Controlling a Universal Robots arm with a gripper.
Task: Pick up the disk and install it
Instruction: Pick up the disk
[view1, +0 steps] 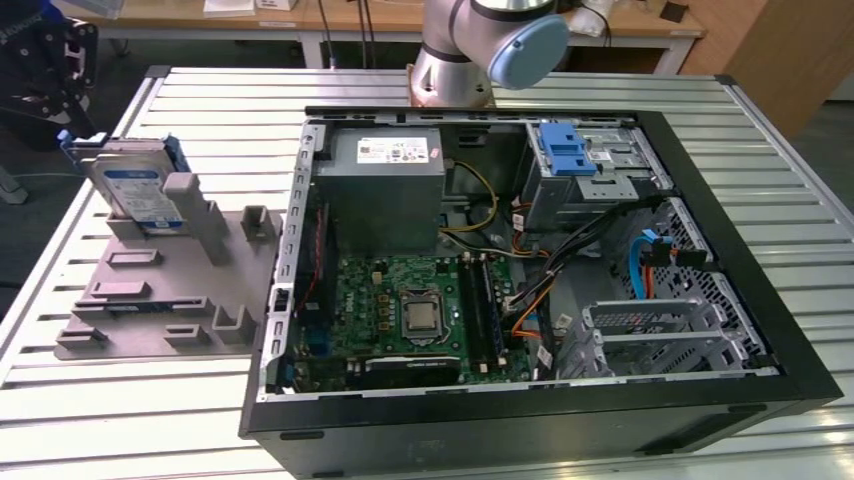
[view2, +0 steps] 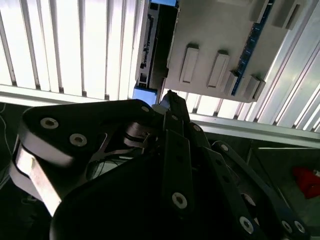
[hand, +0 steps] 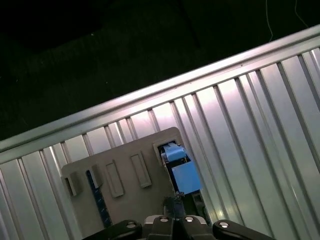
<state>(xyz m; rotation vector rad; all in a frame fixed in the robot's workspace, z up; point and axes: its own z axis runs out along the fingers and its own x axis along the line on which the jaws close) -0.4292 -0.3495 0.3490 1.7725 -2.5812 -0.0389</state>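
Grey fixture (view1: 160, 290): we see it at nine o'clock of the open computer case (view1: 534, 250).
Disk (view1: 134, 190): upright at the fixture's ten o'clock corner.
Gripper (view2: 170, 97): fingers pressed together, holding nothing; disk beyond its tip.

Silver arm (view1: 447, 62), blue cap (view1: 529, 50), black riveted pincer (view2: 169, 100)

Open air above the disk (view1: 138, 192), grey fixture posts (view1: 187, 208) close beside.

Even overhead light fills the exterior view, shadow pooling inside the computer case (view1: 534, 415) toward eight o'clock, while in the second wrist view the ribbed table (view2: 75, 45) glares white behind the dark gripper (view2: 168, 96).
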